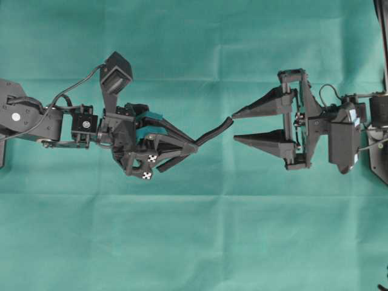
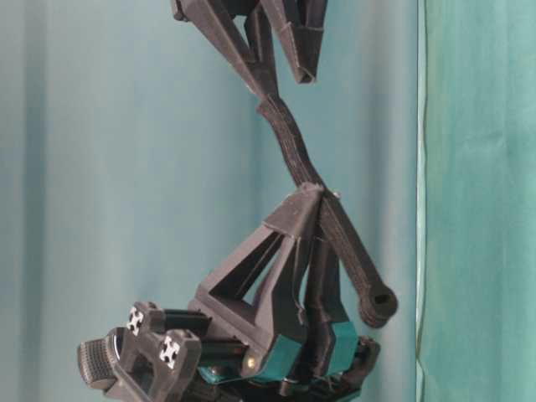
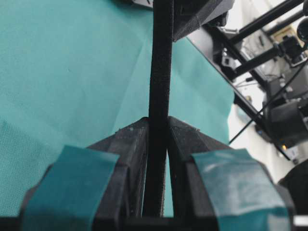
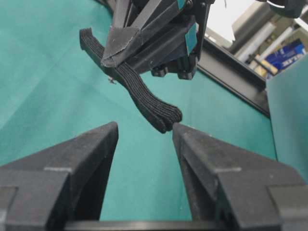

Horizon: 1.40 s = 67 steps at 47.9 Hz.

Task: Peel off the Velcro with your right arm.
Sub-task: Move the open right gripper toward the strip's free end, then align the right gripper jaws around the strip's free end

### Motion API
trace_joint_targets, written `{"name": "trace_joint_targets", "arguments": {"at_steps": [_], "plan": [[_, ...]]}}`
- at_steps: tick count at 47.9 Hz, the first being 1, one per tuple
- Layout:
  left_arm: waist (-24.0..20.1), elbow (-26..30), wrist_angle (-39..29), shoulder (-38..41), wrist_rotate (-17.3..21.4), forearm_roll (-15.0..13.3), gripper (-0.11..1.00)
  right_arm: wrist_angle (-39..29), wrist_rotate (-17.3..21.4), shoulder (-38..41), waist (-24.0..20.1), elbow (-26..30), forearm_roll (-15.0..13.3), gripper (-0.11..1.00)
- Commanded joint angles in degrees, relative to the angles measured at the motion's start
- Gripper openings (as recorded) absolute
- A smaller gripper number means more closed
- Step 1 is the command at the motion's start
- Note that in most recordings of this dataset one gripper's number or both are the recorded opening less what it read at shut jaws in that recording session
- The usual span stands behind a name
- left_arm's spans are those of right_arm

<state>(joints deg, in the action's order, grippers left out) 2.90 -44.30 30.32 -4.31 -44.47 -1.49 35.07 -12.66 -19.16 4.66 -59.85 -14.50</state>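
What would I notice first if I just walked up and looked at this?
Probably the black Velcro strip held up above the green cloth in the middle. The left gripper, with teal parts, pinches it. The right gripper faces it, jaws open, one fingertip right at the strip's free end.

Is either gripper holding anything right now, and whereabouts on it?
The left gripper clamps the Velcro partway along its length. The right gripper is open, holding nothing.
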Motion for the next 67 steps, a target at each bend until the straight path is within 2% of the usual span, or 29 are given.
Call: {"name": "trace_joint_targets", "arguments": {"at_steps": [1,35,67], "plan": [[-0.4,0.5,0.7,-0.7,0.1,-0.1,0.10,0.9,0.1,-0.4,0.0,0.4,0.2,0.13],[-0.4,0.1,0.7,-0.7,0.1,-0.1,0.10,1.1,0.1,-2.2,0.7,-0.4,0.2,0.13],[-0.4,0.2,0.7,-0.9,0.1,-0.1,0.10,2.4,0.2,-0.2,0.6,0.2,0.2,0.13]]}}
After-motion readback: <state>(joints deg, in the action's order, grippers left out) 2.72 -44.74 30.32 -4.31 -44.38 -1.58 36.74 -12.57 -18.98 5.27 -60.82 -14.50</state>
